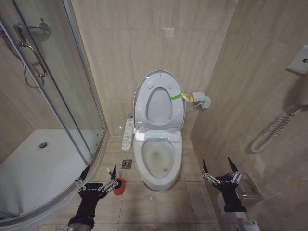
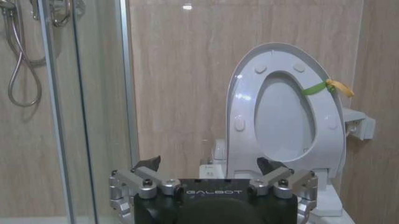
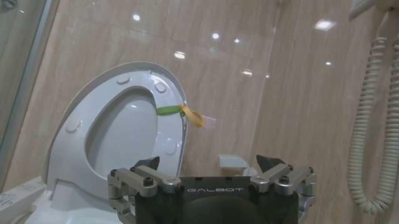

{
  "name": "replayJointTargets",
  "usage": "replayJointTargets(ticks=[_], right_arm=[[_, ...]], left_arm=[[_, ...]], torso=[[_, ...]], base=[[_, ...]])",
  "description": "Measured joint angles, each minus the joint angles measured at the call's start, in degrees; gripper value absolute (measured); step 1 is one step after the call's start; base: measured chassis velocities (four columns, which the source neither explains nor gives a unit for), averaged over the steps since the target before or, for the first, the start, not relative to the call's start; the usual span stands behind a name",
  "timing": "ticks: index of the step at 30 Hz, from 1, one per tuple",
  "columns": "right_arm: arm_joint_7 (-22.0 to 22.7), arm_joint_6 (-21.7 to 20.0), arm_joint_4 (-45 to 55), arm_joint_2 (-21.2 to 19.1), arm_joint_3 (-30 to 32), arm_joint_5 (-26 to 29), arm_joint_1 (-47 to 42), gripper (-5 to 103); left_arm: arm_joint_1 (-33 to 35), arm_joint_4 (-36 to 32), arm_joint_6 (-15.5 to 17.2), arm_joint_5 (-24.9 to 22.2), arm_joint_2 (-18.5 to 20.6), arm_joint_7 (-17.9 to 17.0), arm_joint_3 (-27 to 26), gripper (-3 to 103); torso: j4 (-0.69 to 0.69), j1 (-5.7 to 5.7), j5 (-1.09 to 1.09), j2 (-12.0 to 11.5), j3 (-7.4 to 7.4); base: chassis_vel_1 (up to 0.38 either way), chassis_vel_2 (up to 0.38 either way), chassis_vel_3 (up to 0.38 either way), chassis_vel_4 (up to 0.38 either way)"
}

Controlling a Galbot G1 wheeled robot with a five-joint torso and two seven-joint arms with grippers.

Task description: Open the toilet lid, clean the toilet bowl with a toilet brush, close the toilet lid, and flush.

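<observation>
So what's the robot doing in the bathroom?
It's getting ready to clean the toilet. The toilet lid is already up, leaning against the wall, so the toilet bowl is uncovered. The left claw is open, low beside the bowl, right next to the toilet brush in its red holder on the floor, but it isn't holding it. The right claw is open too, waiting on the other side of the bowl.
</observation>
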Motion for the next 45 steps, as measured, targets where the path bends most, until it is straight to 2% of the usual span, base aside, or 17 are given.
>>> replayJointTargets(ticks=[11, 45], right_arm=[[0.8, -0.22, 0.54, 0.55, 0.5, -1.88, -0.4, 100], [1.09, -0.39, 0.52, 0.56, 0.55, -2.03, -0.37, 100]], left_arm=[[0.0, 0.0, 0.0, 0.0, 0.0, 0.01, 0.0, 100], [0.0, 0.0, 0.0, 0.0, 0.0, 0.0, 0.0, 100]], torso=[[0.0, 0.0, 0.0, 0.0, 0.0], [0.0, 0.0, 0.0, 0.0, 0.0]], base=[[0.0, 0.0, 0.0, 0.0], [0.0, 0.0, 0.0, 0.0]])
